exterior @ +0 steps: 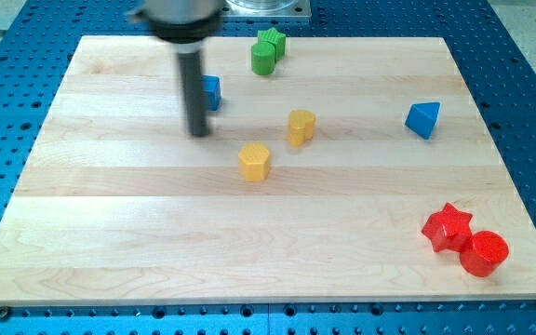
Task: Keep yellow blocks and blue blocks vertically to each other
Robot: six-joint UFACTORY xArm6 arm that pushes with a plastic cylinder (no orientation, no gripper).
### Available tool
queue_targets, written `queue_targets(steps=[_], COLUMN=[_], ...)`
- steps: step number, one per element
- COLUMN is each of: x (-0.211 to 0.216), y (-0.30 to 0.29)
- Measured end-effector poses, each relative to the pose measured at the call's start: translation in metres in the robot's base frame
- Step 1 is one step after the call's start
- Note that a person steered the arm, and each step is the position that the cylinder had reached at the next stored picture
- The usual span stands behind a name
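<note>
My tip (197, 131) sits just beside the blue block (212, 92)

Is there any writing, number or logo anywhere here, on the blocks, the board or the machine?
None: no word, number, label or logo can be read.
The coloured blocks, such as the yellow blocks and the blue blocks, are plain.
The board is bare wood.
The rod above my tip is blurred.

A straight dark grey rod, my tip (198, 132) blunt, hangs from a wider blurred black collar.
</note>
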State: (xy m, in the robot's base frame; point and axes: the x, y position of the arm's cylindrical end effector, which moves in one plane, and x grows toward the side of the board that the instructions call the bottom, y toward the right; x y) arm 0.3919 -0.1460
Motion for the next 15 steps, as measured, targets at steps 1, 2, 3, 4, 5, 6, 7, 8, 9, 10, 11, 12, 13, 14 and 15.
queue_targets(steps=[1,2,3,4,5,6,7,8,9,10,11,12,13,14,15], x=[-0.072,-0.085,-0.035,-0.043,-0.018,0.017,0.066,0.08,0.059,0.095,0.115,0.107,0.11,0.115,0.13], y=[-0.015,0.042,0.115,0.203,0.224,0.185,0.128,0.104,0.076,0.045,0.07,-0.001,-0.035,-0.075,-0.1])
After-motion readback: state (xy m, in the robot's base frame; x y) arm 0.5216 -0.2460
